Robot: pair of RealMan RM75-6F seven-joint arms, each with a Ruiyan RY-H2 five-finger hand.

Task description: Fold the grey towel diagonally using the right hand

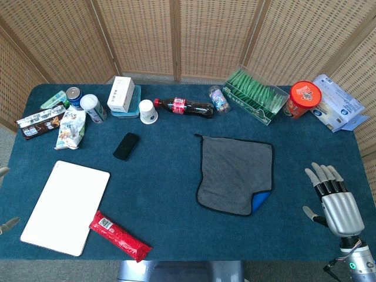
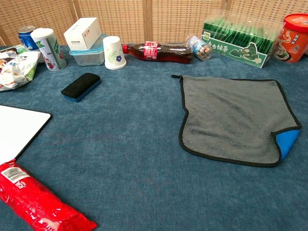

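Grey towel [image 1: 235, 171] flat on blue table [image 1: 164, 176], one corner turned up blue | right hand [image 1: 335, 202] beside it, fingers spread, holding nothing.

The grey towel [image 1: 235, 172] at centre right is soft matt cloth with a blue underside. The table cover [image 1: 164, 176] looks like felted fabric. At lower left, the red packet [image 2: 38, 204] is glossy, crinkled plastic.

silver metal right hand [image 1: 333, 201] | head view, 4 o'clock corner | back of hand up, dark-jointed fingers [image 1: 320, 174] spread and straight toward 12 o'clock, thumb out toward 9 o'clock, holding nothing | wrist exits at 5 o'clock
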